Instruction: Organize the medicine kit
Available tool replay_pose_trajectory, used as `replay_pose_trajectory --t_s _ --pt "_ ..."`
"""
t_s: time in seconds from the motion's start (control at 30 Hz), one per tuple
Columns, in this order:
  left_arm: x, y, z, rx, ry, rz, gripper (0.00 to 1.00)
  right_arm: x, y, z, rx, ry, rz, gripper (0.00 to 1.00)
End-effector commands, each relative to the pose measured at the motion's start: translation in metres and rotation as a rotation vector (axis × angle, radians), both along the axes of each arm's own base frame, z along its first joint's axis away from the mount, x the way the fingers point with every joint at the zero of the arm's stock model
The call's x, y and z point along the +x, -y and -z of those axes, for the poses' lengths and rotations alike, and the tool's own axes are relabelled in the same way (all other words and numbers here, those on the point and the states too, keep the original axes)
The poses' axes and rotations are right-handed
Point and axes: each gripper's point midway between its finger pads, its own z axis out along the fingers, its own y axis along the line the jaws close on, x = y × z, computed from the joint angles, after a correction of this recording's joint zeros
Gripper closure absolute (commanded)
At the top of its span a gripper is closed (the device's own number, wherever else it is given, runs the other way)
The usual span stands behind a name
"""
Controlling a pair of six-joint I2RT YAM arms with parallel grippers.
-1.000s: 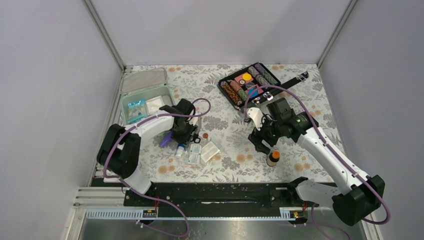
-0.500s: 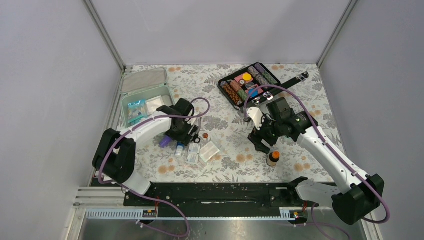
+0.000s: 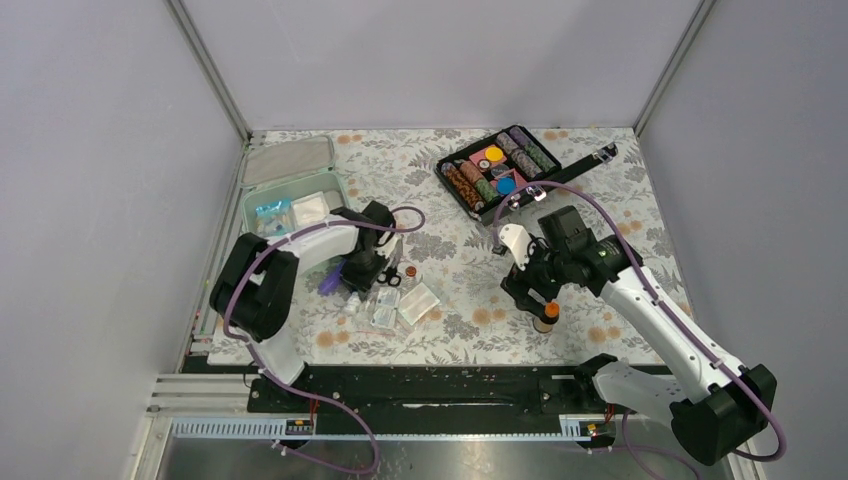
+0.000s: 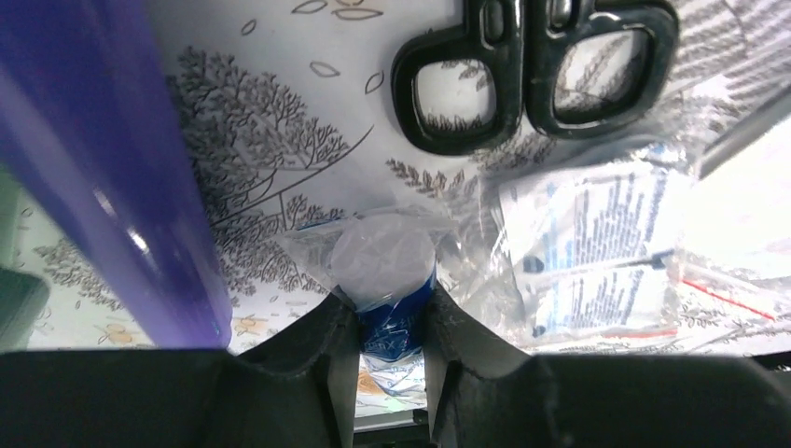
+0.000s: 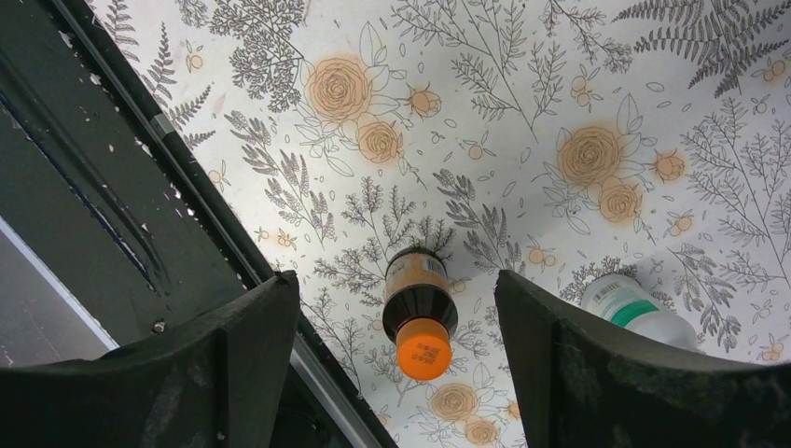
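Medicine kit is sitting open far-left on the tabletop, left fingers are pinching one blue-labelled bottle, and right fingers are hanging wide open, empty, over one orange-capped bottle.

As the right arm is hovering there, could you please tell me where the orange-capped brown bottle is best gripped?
Grip the brown bottle across its round body, just under the orange cap, coming down from above. It stands upright with bare cloth on both sides, and the right gripper is open above it, so it has to come down around the body before closing.
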Motion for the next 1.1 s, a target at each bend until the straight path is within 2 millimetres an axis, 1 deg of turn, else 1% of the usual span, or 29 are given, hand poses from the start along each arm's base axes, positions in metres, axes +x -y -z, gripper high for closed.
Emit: replay_pose_trajectory --t_s 0.0,0.1,0.17,0.23,0.27,0.33,0.4,0.47,0.5,0.53,0.57,0.6,0.67,0.77,0.9,1.07 --pt "0.008 0.001 -0.044 -0.057 0.108 0.015 0.77 0.002 0.004 -0.002 -0.003 0.031 0.006 0.17" --pt "0.011 0.008 -0.076 -0.129 0.156 0.046 0.8 0.003 0.003 -0.001 -0.003 0.021 0.003 0.17" --pt "0.021 0.007 -0.093 -0.134 0.221 0.046 0.8 0.005 0.0 -0.002 0.003 0.013 -0.002 0.17" --pt "0.05 -0.003 -0.111 -0.097 0.323 0.005 0.79 0.007 -0.004 -0.003 0.008 0.001 -0.007 0.17" --pt "0.066 -0.011 -0.117 -0.081 0.361 -0.037 0.79 0.009 -0.005 -0.004 0.012 -0.001 -0.008 0.17" --pt "0.103 -0.036 -0.13 -0.06 0.413 -0.171 0.79 0.012 -0.008 -0.006 0.018 -0.004 -0.009 0.17" --pt "0.136 -0.063 -0.135 -0.03 0.434 -0.278 0.79 0.014 -0.01 -0.008 0.023 -0.001 -0.006 0.17" --pt "0.163 -0.088 -0.134 0.024 0.455 -0.345 0.77 0.015 -0.012 -0.009 0.028 -0.002 -0.009 0.17" --pt "0.173 -0.098 -0.133 0.045 0.466 -0.378 0.77 0.015 -0.012 -0.009 0.03 -0.004 -0.009 0.17" --pt "0.182 -0.109 -0.126 0.064 0.461 -0.419 0.77 0.015 -0.012 -0.009 0.03 -0.002 -0.008 0.17" --pt "0.189 -0.117 -0.125 0.073 0.466 -0.445 0.77 0.015 -0.012 -0.01 0.031 0.0 -0.008 0.17" --pt "0.193 -0.122 -0.119 0.079 0.458 -0.487 0.77 0.014 -0.011 -0.01 0.029 0.002 -0.007 0.17" --pt "0.199 -0.131 -0.103 0.109 0.43 -0.516 0.77 0.015 -0.009 -0.01 0.024 0.013 -0.004 0.17" --pt "0.205 -0.147 -0.093 0.16 0.426 -0.552 0.77 0.014 -0.004 -0.009 0.007 0.029 -0.001 0.17" --pt "0.218 -0.172 -0.089 0.222 0.461 -0.61 0.78 0.011 0.001 -0.007 -0.004 0.037 0.006 0.17" --pt "0.232 -0.194 -0.088 0.292 0.502 -0.645 0.79 0.011 0.001 -0.006 -0.009 0.03 0.008 0.17"
